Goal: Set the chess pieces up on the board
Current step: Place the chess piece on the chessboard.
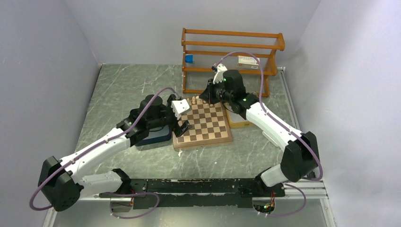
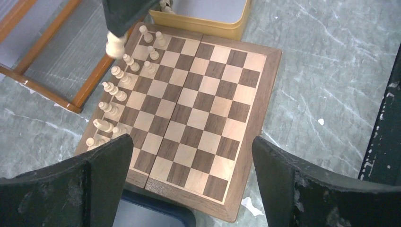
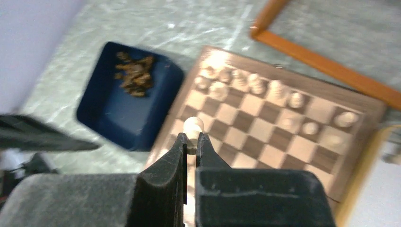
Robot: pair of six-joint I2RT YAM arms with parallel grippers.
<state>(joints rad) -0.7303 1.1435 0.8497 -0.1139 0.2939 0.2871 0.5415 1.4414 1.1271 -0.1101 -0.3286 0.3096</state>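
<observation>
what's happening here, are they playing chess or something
Not playing, setting up. The right end effector is shut on a pale chess piece above the board, near the edge where other pale pieces stand in two partly filled rows. The left end effector is open and empty over the board's edge by the dark blue tray, where the dark pieces lie heaped. No dark piece is on the board.

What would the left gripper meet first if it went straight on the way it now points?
Most likely the board, on bare squares near its closest edge: the open left gripper frames them with nothing between. The pale chess pieces stand off to one side. How far above it hangs is unclear.
</observation>
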